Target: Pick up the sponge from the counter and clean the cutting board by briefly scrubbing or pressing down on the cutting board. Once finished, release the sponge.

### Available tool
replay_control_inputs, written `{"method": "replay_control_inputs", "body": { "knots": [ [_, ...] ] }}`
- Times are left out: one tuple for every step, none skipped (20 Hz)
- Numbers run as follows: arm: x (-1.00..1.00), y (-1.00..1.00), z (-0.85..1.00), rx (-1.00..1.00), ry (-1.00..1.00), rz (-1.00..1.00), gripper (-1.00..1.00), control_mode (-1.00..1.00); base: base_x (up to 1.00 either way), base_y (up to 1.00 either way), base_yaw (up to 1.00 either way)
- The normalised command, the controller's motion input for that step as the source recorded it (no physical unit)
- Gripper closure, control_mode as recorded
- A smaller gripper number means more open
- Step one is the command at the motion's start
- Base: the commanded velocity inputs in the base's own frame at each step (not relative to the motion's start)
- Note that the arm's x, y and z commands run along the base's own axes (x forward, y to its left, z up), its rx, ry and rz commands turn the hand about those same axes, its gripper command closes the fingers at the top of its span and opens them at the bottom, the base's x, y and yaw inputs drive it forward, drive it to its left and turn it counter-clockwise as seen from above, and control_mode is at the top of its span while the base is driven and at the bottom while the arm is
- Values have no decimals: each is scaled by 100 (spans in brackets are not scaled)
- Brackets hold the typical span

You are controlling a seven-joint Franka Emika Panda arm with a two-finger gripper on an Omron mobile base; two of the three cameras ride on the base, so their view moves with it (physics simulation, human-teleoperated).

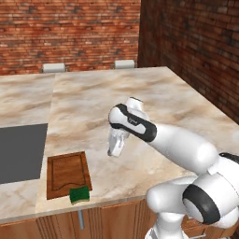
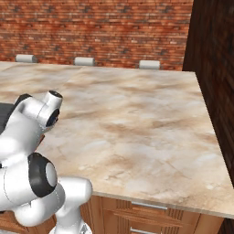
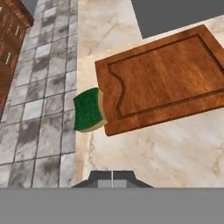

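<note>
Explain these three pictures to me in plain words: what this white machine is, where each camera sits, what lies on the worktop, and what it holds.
It is a white robot arm with a two-finger gripper in a rendered kitchen. Two pictures come from cameras on its base, behind it to the left and to the right. The third looks along the gripper itself. On the marbled counter lies a reddish wooden cutting board, with a green sponge at its near corner, by the counter's edge. A dark grey panel sits beside the board. The gripper is shut and holds nothing.
</note>
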Motion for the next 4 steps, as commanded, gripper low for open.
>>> {"method": "replay_control_inputs", "body": {
  "knots": [
    [0, -36, 1, 0, 13, -9, 100, -100, 0, 0, 0],
    [0, -31, 1, 0, 11, -9, -100, -100, 0, 0, 0],
    [0, -36, 7, 0, 10, -9, -100, -100, 0, 0, 0],
    [0, -39, 18, 0, 6, -9, -100, -100, 0, 0, 0]
  ]
}}
